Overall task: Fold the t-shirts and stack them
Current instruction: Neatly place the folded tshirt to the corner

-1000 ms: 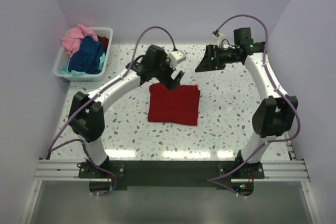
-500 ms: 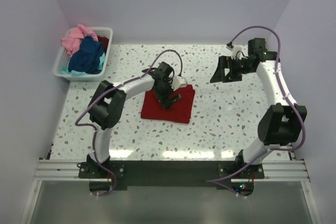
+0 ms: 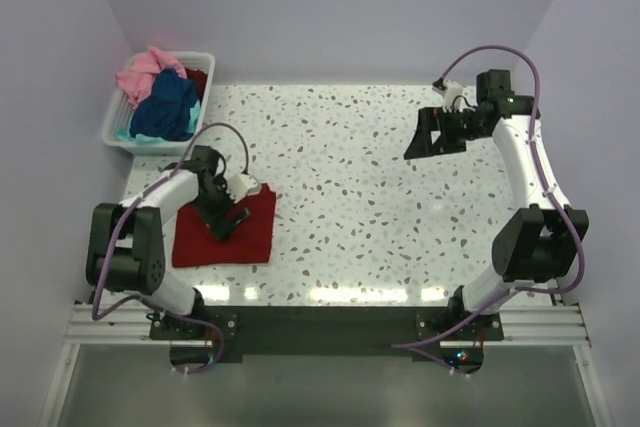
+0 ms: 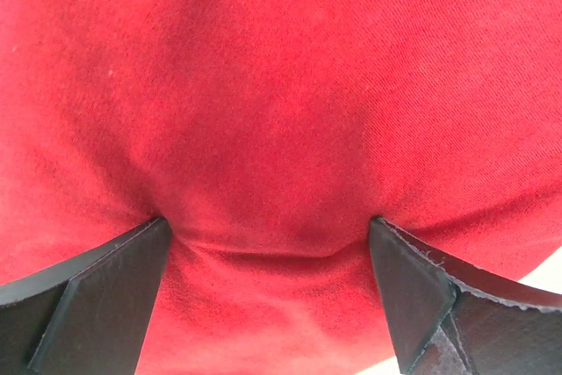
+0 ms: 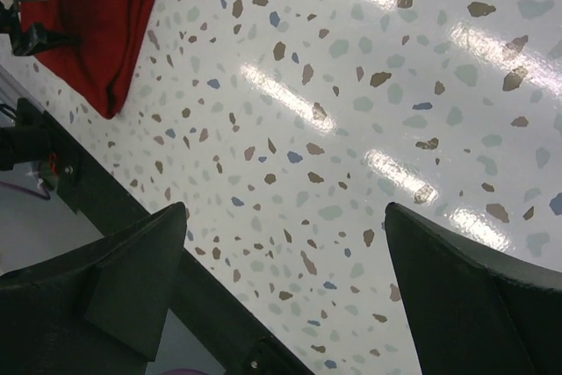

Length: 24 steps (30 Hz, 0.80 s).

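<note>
A folded deep red t-shirt (image 3: 255, 237) lies flat near the table's front left corner; it also shows in the right wrist view (image 5: 97, 24). My left gripper (image 3: 226, 215) rests on top of it, open. In the left wrist view both fingertips press into the red cloth (image 4: 281, 85), which dips slightly between them around my left gripper (image 4: 268, 234). My right gripper (image 3: 420, 137) hangs open over the bare table at the back right, with nothing between the fingers of this right gripper (image 5: 285, 217). More t-shirts, pink (image 3: 140, 75), navy blue (image 3: 168, 107) and teal (image 3: 122, 133), are heaped in the basket.
A white slatted basket (image 3: 113, 137) stands at the back left corner of the speckled table (image 3: 360, 207). A black rail (image 3: 320, 327) runs along the near edge, and walls close in on the left, back and right.
My left arm has swept from the table's middle to the front left, sliding the folded red t-shirt along under its fingers. The right arm has drawn back slightly to the right.
</note>
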Available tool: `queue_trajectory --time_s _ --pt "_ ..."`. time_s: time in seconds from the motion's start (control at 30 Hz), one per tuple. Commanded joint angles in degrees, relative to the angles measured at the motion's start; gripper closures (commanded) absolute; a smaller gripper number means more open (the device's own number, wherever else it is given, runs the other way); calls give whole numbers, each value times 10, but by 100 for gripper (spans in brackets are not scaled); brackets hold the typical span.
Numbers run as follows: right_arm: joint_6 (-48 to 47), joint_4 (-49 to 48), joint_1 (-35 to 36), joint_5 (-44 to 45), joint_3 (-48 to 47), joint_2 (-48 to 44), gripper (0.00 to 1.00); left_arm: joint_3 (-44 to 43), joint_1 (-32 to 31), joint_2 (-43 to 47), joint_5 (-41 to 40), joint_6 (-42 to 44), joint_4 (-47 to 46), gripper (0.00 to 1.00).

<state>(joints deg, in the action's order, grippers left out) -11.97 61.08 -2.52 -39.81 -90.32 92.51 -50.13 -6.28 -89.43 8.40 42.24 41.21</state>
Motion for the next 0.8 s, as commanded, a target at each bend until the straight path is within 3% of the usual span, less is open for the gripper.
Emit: queue_trajectory --time_s 0.0,0.17,0.37,0.53,0.77 --pt "-16 18 2 4 -24 0 1 67 92 -7 -73 129 70 0" --pt "-17 26 2 2 -31 8 1 49 206 -29 -109 259 64 0" --pt "-33 40 2 11 -35 2 1 -22 285 -101 -130 346 66 0" --pt "-51 51 2 25 -31 -8 1 -66 302 -143 -135 355 64 0" --pt "-50 52 1 18 -38 -13 1 -109 297 -117 -107 348 113 0"
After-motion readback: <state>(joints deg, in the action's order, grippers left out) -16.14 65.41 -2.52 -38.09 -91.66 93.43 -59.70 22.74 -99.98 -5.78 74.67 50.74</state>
